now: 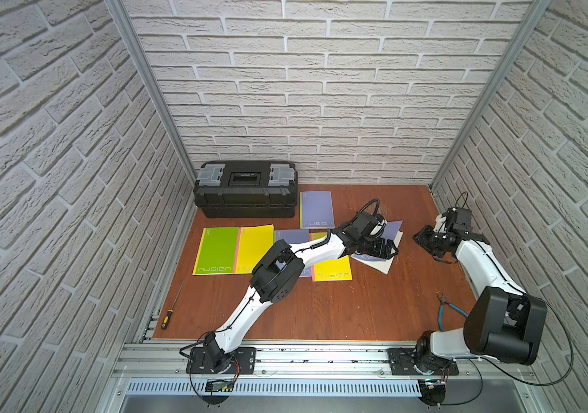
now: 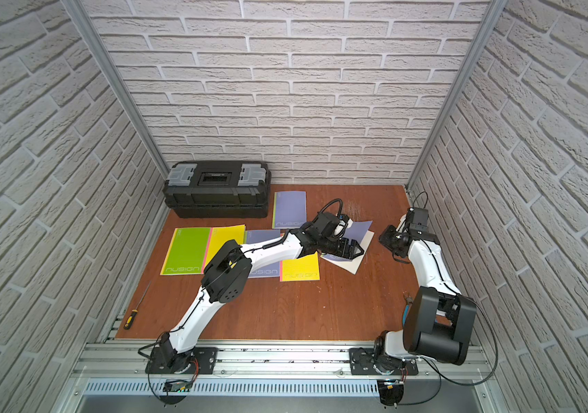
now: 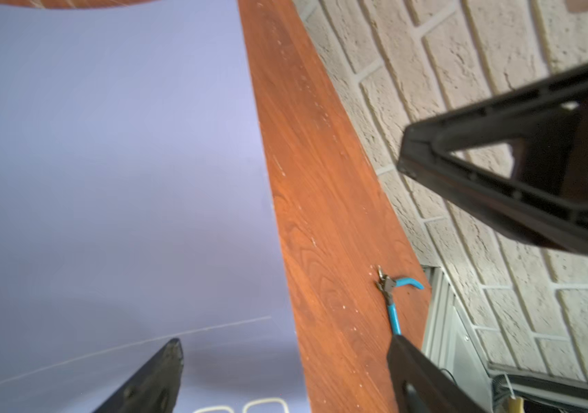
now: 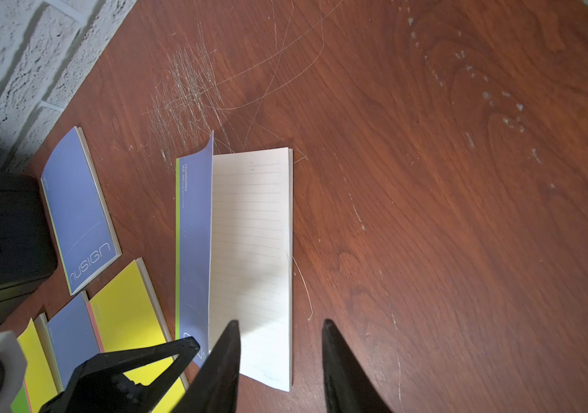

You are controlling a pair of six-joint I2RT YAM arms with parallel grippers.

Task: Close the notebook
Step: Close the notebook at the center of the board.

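pressing the notebook (image 1: 391, 232) shut comes next, we judge: our left gripper (image 1: 391, 250) hovers spread over its half-raised cover (image 4: 194, 232); right gripper (image 1: 419, 237), at three o'clock, part-open and empty.

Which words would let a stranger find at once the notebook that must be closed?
From the black toolbox by the back wall, follow the notebooks toward the right arm. The last, a purple notebook lying askew, alone shows a white lined page beside its half-raised cover.

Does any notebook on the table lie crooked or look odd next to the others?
Yes. The purple notebook under the left hand lies turned, unlike the others, its cover standing half raised over a lined page. The table near it shows pale scratches.
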